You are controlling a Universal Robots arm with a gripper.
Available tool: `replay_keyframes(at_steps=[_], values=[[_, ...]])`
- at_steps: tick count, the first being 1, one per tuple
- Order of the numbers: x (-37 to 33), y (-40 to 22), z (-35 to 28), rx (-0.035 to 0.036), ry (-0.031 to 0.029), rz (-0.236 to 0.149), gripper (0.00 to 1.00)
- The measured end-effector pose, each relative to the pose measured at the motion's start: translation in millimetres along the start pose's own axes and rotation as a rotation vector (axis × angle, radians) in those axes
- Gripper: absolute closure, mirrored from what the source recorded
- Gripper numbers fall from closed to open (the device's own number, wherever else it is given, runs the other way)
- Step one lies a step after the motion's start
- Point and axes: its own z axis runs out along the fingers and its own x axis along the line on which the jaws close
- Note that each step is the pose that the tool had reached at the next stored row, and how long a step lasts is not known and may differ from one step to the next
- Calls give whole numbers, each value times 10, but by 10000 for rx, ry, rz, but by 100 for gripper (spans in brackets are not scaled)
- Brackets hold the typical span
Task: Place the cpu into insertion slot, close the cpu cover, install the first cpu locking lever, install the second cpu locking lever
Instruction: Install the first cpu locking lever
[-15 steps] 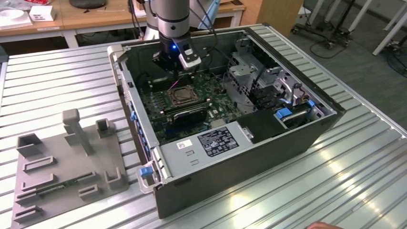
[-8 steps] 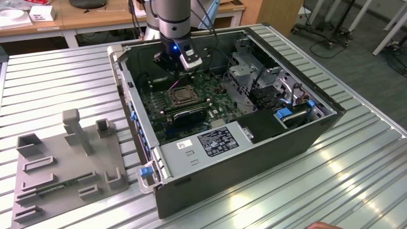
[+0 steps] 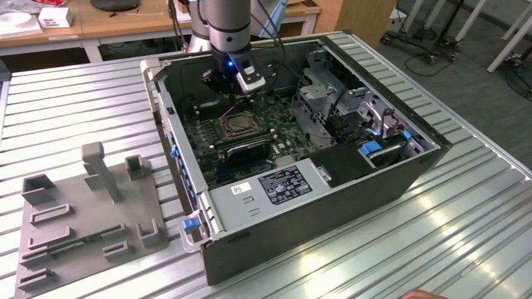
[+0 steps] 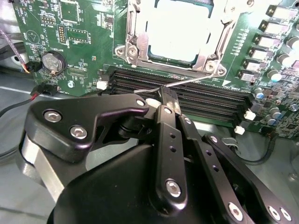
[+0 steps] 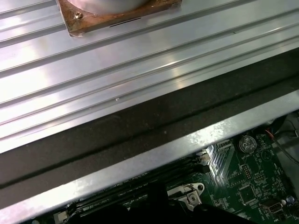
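Observation:
The cpu (image 4: 175, 28), with its pale silvery top, lies in the insertion slot (image 3: 235, 125) on the green motherboard. The cpu cover (image 4: 134, 32), a silvery metal frame, lies flat around it. A thin wire locking lever (image 4: 201, 79) runs along the socket's edge beside the black memory slots. My gripper (image 4: 169, 99) is shut, with its black fingertips pressed together right against this lever wire. In the exterior view the gripper (image 3: 223, 90) hangs inside the open computer case, just behind the socket.
The case wall (image 5: 140, 158) and the ribbed metal table (image 5: 117, 74) lie close by. A grey perforated drive cage (image 3: 320, 93) stands to the exterior view's right of the socket. A grey fixture tray (image 3: 91, 212) rests on the table at the exterior view's left.

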Motion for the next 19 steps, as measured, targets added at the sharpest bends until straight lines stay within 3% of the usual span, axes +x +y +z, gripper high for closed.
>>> replay_keyframes(at_steps=[19], values=[[-30, -7, 103, -10, 7, 3, 89]])
